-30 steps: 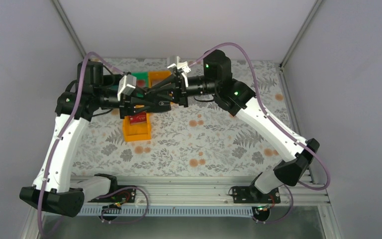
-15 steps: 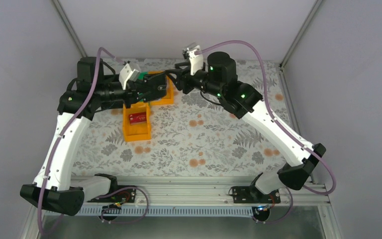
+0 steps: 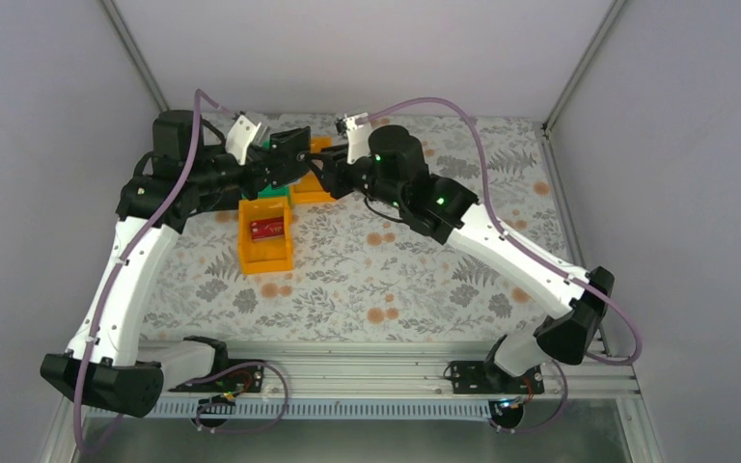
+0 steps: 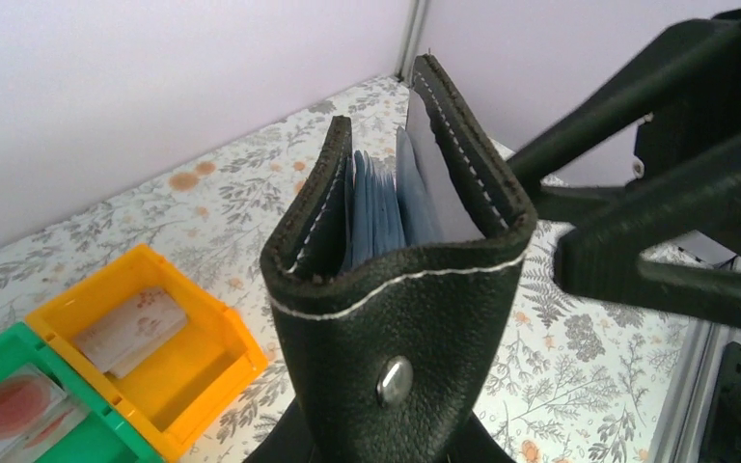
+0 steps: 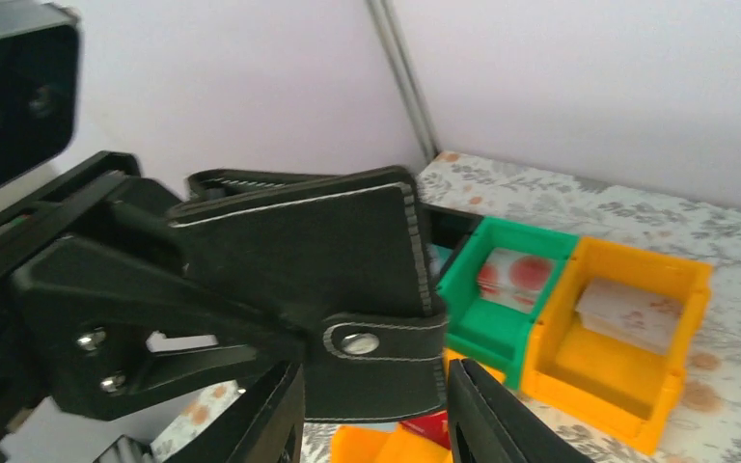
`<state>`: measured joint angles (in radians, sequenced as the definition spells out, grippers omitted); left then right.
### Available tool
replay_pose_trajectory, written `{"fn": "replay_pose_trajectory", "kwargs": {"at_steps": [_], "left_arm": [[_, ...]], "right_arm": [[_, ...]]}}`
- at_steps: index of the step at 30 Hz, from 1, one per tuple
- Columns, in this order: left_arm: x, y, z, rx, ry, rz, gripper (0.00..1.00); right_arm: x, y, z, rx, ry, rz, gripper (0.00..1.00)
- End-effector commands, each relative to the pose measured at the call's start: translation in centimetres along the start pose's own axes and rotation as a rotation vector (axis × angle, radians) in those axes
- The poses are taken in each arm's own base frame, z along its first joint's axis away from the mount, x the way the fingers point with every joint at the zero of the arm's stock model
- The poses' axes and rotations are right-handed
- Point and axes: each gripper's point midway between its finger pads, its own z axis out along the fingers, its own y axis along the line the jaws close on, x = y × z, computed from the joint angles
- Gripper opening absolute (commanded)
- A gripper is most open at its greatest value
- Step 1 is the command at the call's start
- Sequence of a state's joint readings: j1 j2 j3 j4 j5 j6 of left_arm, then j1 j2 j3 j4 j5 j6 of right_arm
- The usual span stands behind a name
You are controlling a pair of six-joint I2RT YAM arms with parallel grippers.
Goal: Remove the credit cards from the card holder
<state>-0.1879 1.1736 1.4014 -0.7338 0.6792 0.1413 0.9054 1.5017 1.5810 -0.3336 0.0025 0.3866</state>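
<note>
The black card holder [image 4: 396, 318] stands upright, folded and gaping slightly, with my left gripper [image 4: 376, 455] shut on its lower end. Pale blue-grey pockets [image 4: 378, 198] show inside; I cannot tell whether credit cards are in them. In the top view the holder [image 3: 290, 152] hangs over the back trays. My right gripper [image 5: 374, 378] is open, its fingers [image 5: 487, 415] on either side of the holder's strap tab [image 5: 376, 340] with small gaps. A red card [image 3: 267, 229] lies in the near orange tray [image 3: 264, 253]. A whitish-red card [image 5: 511, 275] lies in the green tray [image 5: 540, 241], and a pale card [image 5: 632, 313] in the far orange tray [image 5: 680, 280].
A black tray [image 5: 447, 224] sits left of the green one. The trays cluster at the back left of the floral tablecloth [image 3: 415, 280]. Grey walls and a corner post [image 4: 413, 29] close in behind the holder. The two arms nearly touch above the trays.
My right gripper has opened, swung out toward the back trays and come back beside the holder. My left gripper has carried the holder down and toward the back left.
</note>
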Motion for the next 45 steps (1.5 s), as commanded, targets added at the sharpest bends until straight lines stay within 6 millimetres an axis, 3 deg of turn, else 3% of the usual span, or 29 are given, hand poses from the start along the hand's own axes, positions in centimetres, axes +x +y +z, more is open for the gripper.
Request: {"fn": "replay_pose_trajectory", "kwargs": {"at_steps": [1,9,18,27,33,38,39,42,45], "left_arm": [[-0.8,0.5,0.2,-0.021,-0.021,-0.009,0.02],[-0.8,0.5,0.6,-0.01,-0.018,-0.019,0.02],[-0.9,0.2,0.4,0.002,-0.025,-0.012,0.02],[-1.3,-0.5,0.1,0.028,-0.037,0.0,0.02],[-0.8,-0.8,0.0,0.041,-0.03,0.005,0.02],[-0.4,-0.6,0.0,0.029,-0.02,0.012,0.02],[-0.2,-0.4,-0.1,0.016,-0.016,0.015,0.02],[0.0,1.0,-0.5,-0.048,-0.004,0.028,0.02],[0.3,0.4,-0.7,-0.012,0.0,0.038,0.02]], "right_arm": [[-1.6,3.1,0.1,-0.106,-0.049,0.034,0.39],[-1.1,2.9,2.9,-0.094,-0.026,0.044,0.39],[1.8,0.7,5.4,-0.003,0.03,0.068,0.37],[3.4,-0.4,7.3,0.036,0.071,0.059,0.26],[2.5,-2.3,6.8,0.113,0.03,0.044,0.06],[1.8,-4.2,5.6,0.155,0.018,0.027,0.04],[2.5,-5.4,5.6,0.181,0.034,0.029,0.04],[2.1,-8.8,3.0,0.237,0.019,0.054,0.04],[3.1,-11.4,1.5,0.181,0.062,0.048,0.05]]}}
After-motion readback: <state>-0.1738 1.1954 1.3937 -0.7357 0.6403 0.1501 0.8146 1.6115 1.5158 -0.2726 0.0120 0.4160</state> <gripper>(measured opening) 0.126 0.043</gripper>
